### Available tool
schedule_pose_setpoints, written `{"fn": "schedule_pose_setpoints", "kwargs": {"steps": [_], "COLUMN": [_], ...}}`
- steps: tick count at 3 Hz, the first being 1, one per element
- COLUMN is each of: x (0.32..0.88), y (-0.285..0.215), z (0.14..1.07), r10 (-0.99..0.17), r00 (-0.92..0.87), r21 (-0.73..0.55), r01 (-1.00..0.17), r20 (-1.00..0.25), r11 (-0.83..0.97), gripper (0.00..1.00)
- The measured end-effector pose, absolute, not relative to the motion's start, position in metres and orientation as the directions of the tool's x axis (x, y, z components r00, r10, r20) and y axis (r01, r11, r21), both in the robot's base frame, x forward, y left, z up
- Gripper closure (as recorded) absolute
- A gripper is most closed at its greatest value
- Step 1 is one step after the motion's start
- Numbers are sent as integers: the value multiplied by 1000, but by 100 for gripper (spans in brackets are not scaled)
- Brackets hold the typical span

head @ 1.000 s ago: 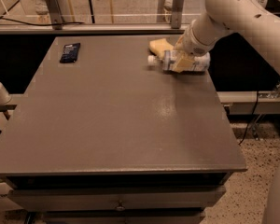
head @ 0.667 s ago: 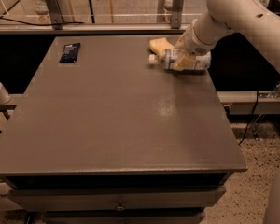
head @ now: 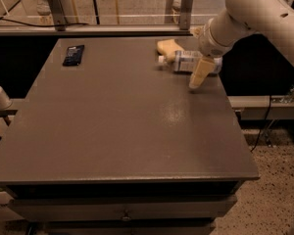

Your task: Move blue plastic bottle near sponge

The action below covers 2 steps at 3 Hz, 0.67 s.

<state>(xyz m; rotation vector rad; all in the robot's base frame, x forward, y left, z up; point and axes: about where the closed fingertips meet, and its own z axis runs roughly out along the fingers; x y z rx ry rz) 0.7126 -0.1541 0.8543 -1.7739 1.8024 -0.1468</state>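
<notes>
Gripper was at upper right of frame, below the white arm, angled down toward the grey table. Grip was released. It crossed in front of the right, base end of the blue plastic bottle. Bottle lay on its side, white cap pointing left. Sponge sat just behind the cap end, touching or very nearly so. Small dark packet lay well apart, upper left.
</notes>
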Motion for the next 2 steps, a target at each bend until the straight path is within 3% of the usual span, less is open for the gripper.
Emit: {"fn": "schedule_pose_setpoints", "kwargs": {"steps": [2], "x": [687], "y": [-173], "z": [878], "r10": [-923], "r00": [37], "r21": [-500], "r01": [-849], "r20": [-384], "r11": [174], "gripper": [0]}}
